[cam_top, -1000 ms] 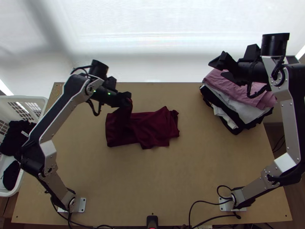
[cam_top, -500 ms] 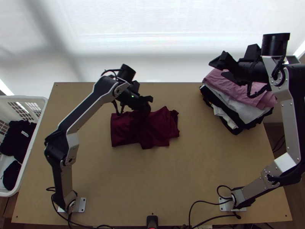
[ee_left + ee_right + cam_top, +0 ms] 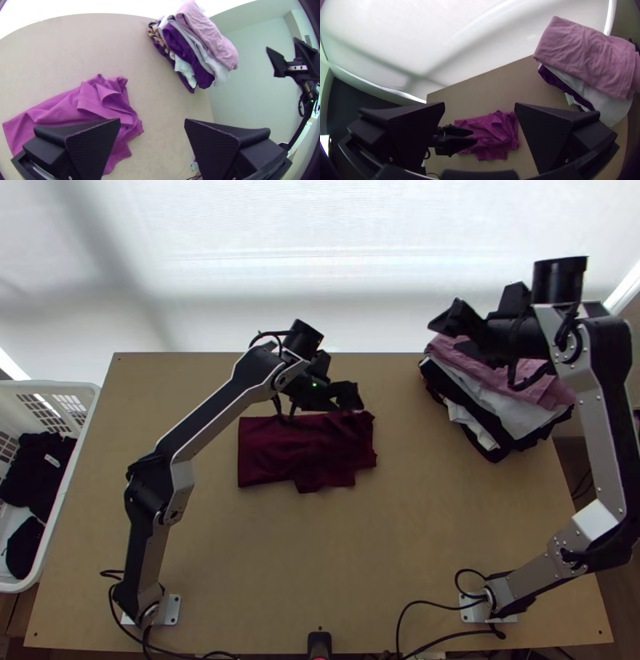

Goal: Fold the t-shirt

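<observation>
Clock faces as in the top view, twelve at the far edge. Left gripper (image 3: 352,398): ribbed black fingers (image 3: 91,146) wide apart, nothing gripped, at the one o'clock edge of the maroon t-shirt (image 3: 276,448); can't tell if touching. Shirt lies a little toward twelve from mid-table: smooth, soft knit-looking fabric, roughly rectangular, layered. Nine o'clock end flat and straight-edged, three o'clock end rumpled with raised folds, six o'clock edge stepped. Long axis nine to three; collar direction can't be told. Right gripper (image 3: 458,332): fingers also spread wide, holding nothing, above the ten o'clock corner of the garment stack. Stack at two o'clock on the table: wrinkled pink folded garment (image 3: 472,360) on top, pale and dark layers (image 3: 500,414) slanting out below. White slatted plastic basket (image 3: 70,488) at nine o'clock, bunched black clothes (image 3: 36,476) inside. Table (image 3: 320,564) flat, light wood.
</observation>
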